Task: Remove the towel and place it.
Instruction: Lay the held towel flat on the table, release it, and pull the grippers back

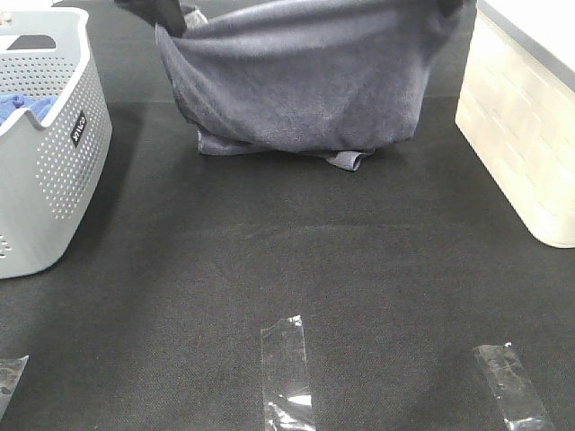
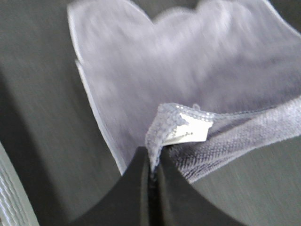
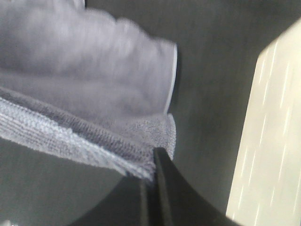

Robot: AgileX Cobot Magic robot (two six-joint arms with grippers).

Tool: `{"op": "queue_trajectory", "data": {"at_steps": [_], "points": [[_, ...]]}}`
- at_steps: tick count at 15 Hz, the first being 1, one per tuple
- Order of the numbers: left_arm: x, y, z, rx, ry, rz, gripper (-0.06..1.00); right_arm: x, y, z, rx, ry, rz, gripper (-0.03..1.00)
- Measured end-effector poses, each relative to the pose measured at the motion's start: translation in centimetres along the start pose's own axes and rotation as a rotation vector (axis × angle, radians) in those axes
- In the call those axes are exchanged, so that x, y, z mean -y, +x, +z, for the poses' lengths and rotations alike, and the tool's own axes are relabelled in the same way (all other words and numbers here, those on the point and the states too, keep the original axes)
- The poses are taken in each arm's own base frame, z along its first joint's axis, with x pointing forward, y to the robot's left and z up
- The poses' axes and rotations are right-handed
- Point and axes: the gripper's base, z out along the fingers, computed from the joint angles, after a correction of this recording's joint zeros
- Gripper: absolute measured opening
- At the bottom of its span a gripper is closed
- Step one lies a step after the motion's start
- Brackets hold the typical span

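Note:
The grey-lavender towel (image 1: 301, 81) hangs spread between my two grippers at the far middle of the black table. Its lower edge rests folded on the table (image 1: 269, 144). My left gripper (image 1: 157, 11) is shut on the towel's upper left corner; in the left wrist view the jaws (image 2: 153, 165) pinch the hem beside a white label (image 2: 190, 129). My right gripper (image 1: 449, 4) is shut on the upper right corner; in the right wrist view the jaws (image 3: 153, 162) clamp the hem of the towel (image 3: 89, 94). Both grippers are mostly cut off by the exterior view's top edge.
A grey perforated basket (image 1: 54, 153) stands at the left with a bright blue cloth (image 1: 22, 108) inside. A cream box (image 1: 521, 135) stands at the right, also in the right wrist view (image 3: 268, 141). Clear tape strips (image 1: 287, 373) lie on the near table.

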Motion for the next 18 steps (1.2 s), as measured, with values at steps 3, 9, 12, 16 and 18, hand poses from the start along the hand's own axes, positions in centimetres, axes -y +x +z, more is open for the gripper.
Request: {"op": "queue_trajectory", "data": {"at_steps": [3, 9, 12, 16, 18], "points": [[4.1, 5.0, -0.4, -0.164, 0.038, 0.056, 0.0, -0.8, 5.7, -0.8, -0.132, -0.062, 0.025, 0.0], [12.6, 16.3, -2.6, -0.41, 0.09, 0.18, 0.0, -2.4, 16.5, -3.2, -0.257, -0.166, 0.076, 0.0], [15.6, 20.7, -4.7, -0.452, 0.085, 0.207, 0.0, -3.1, 21.9, -3.2, -0.319, -0.217, 0.107, 0.0], [18.2, 26.9, -4.9, -0.565, 0.02, 0.219, 0.0, -4.0, 26.9, -3.5, -0.336, -0.289, 0.143, 0.0], [18.8, 29.7, -4.5, -0.626, -0.029, 0.202, 0.0, -4.3, 28.6, -3.8, -0.325, -0.313, 0.152, 0.0]]}}
